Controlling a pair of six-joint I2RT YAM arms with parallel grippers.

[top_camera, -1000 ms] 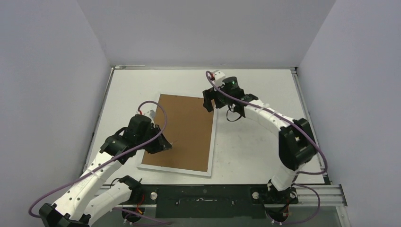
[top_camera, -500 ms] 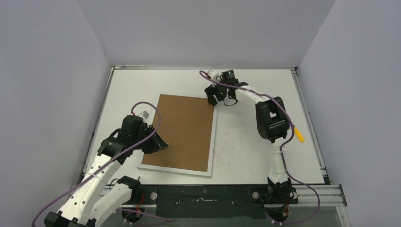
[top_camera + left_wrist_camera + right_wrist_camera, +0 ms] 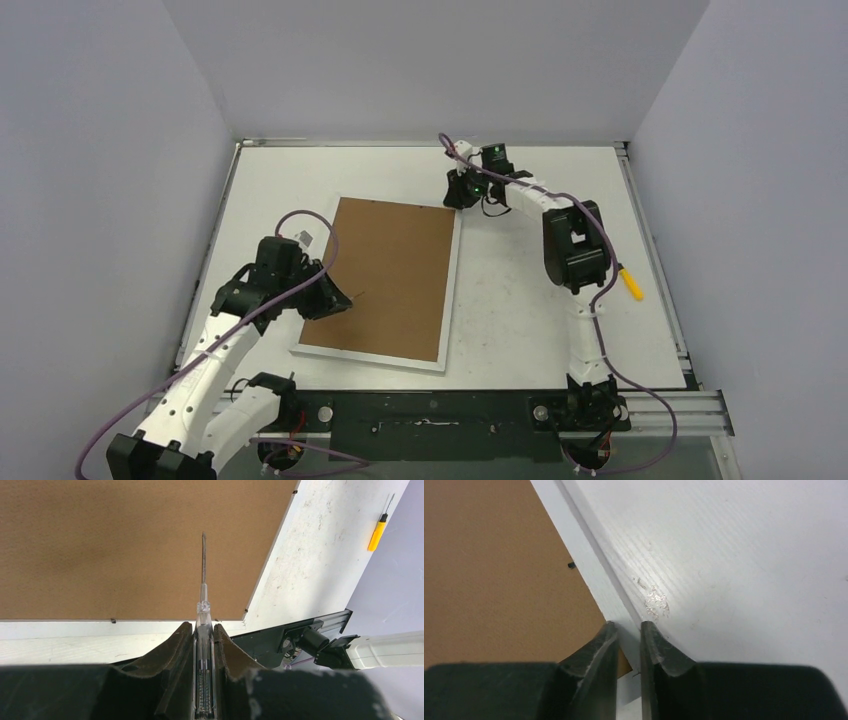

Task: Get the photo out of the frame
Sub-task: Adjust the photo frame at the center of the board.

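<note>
The frame (image 3: 390, 275) lies face down on the table, brown fibreboard back up, with a narrow white border (image 3: 586, 555). The photo is hidden beneath the backing. My left gripper (image 3: 338, 300) hovers over the frame's left side, shut on a clear-handled screwdriver (image 3: 203, 570) whose thin blade points out over the brown board (image 3: 125, 545). My right gripper (image 3: 458, 194) is at the frame's far right corner. In the right wrist view its jaws (image 3: 629, 626) are closed narrowly around the white border, one finger over the board, the other on the outer side.
A yellow-handled screwdriver (image 3: 632, 283) lies on the table at the right, also visible in the left wrist view (image 3: 377, 532). Small metal tabs (image 3: 571, 565) sit along the board's edge. Grey walls enclose the table on three sides.
My right arm stretched out to the frame's far right corner and its jaws closed from wide open onto the border. The left gripper drifted slightly left, still holding the screwdriver.
</note>
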